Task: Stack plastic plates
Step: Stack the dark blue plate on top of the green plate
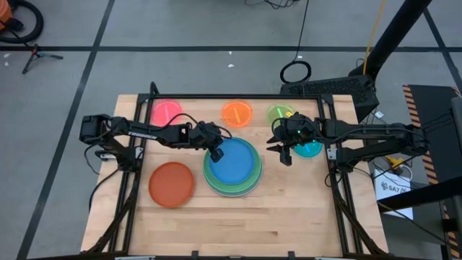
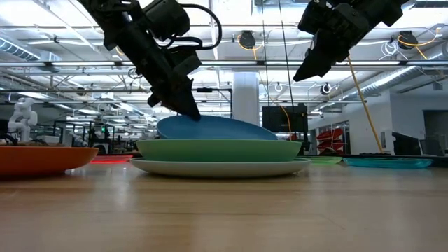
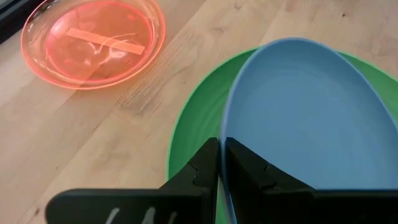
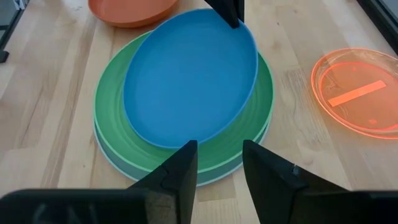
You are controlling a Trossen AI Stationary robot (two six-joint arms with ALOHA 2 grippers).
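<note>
A stack of 3 plates is seen near the middle of the wooden table: a large light blue plate lies at the bottom, a large green plate rests on it, and a medium blue plate sits on top. The medium blue plate is tilted, its edge nearest the left arm being raised while the opposite edge rests on the green plate. That raised rim is pinched by the left gripper, whose fingers are closed narrowly on it. The right gripper is held in the air just beside the stack, above the table, with its fingers parted and nothing between them. A medium red-orange plate is placed on the table beside the stack, on the left arm's side. 4 small plates are spread along the far edge: a pink plate, an orange plate, a lime plate, and a teal plate partly hidden under the right arm.
</note>
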